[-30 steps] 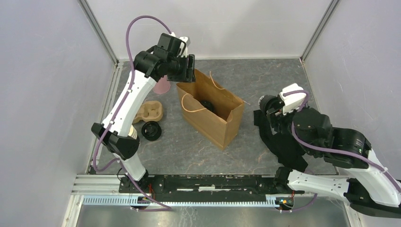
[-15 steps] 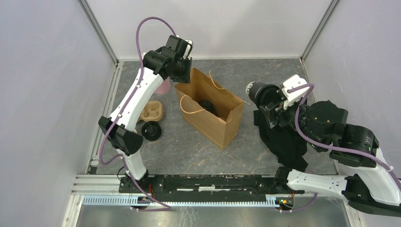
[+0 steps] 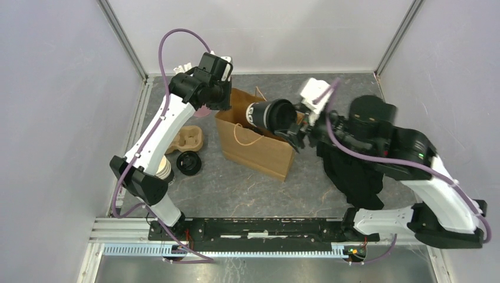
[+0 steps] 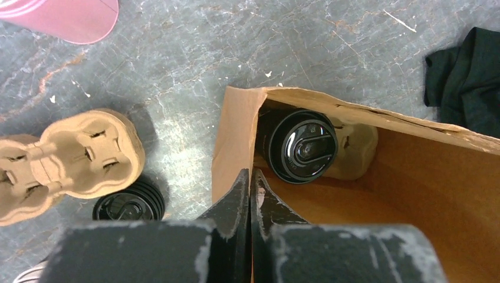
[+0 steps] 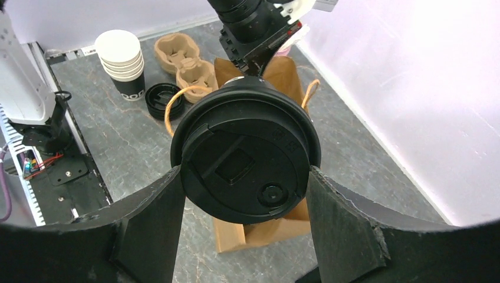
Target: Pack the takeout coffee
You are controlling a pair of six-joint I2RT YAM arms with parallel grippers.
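1. Right end effector [image 5: 242, 177]: its two fingers are clamped on opposite sides of the held coffee cup [image 5: 244, 153], a dark paper cup capped with a round black lid
2. The held coffee cup lies nearly on its side, in the air over the open mouth of the paper bag [image 3: 253, 153]; its lid faces the right wrist camera and its base points toward the left arm
3. Paper bag: brown, with string handles, standing open near the middle of the tabletop [image 3: 330, 94]
4. Left end effector [image 4: 250, 183]: its fingers are pressed together on the rim of the bag's side wall, at the far left corner of the bag, one finger outside the wall and one inside
5. Packed coffee cup [image 4: 302, 145]: a second lidded cup standing upright inside the bag, in the corner just beside the left end effector; it sits against a pale moulded carrier [image 4: 354, 150], also inside the bag
6. Cardboard cup tray [image 3: 187, 138]: lies empty on the tabletop between the bag and the left edge
7. Loose black lid [image 3: 188, 162]: lies flat on the tabletop, just on the near side of the cardboard cup tray
8. Stack of lidless cups [image 5: 122, 62]: stands near the left edge, beside the loose black lid; in the overhead view the left arm partly hides it
9. Pink cup [image 4: 65, 17]: stands toward the far left corner of the tabletop
10. Black cloth [image 3: 354, 177]: lies crumpled toward the right edge, partly under the right arm
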